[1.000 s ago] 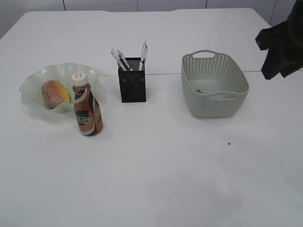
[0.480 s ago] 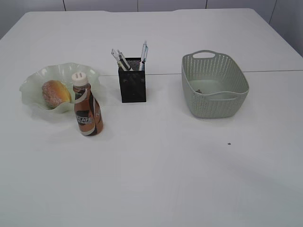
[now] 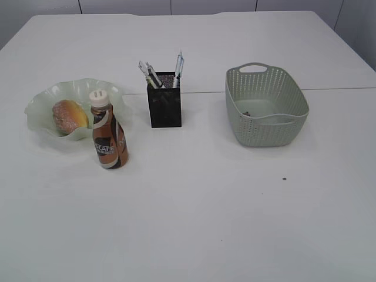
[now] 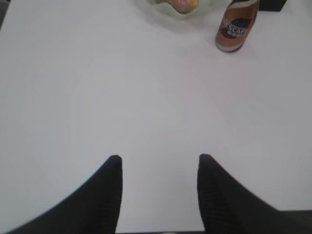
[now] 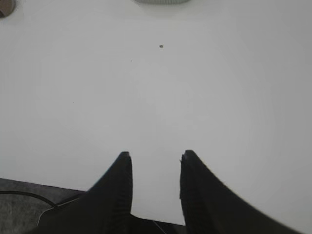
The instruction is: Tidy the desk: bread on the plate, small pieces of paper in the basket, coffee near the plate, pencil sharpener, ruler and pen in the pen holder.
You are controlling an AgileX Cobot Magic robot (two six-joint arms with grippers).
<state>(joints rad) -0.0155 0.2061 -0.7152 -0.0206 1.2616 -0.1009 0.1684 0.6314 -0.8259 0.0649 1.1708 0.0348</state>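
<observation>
Desk (image 3: 194, 223): broad, white and rigid, bearing everything else. Basket (image 3: 267, 126), right of centre: light, slightly flexible plastic, best taken by a handle slot or the rim; something small and dark lies on its floor, possibly paper scraps, too small to tell. Plate (image 3: 41, 106), far left: glass by the look of it, so brittle and slick; lift from under the wavy rim, never pinch hard. Coffee (image 3: 108, 138), just in front of the plate: upright, likely heavy for its size, smooth-sided; grip at the waist below the cap. Pen holder (image 3: 164, 108), centre: stiff mesh, with pens standing in it. Bread (image 3: 69, 116), on the plate: soft, crushable, needing a light wide grasp. Left gripper (image 4: 157, 163) and right gripper (image 5: 154, 158) both hang over bare desk, jaws parted, holding nothing.
</observation>
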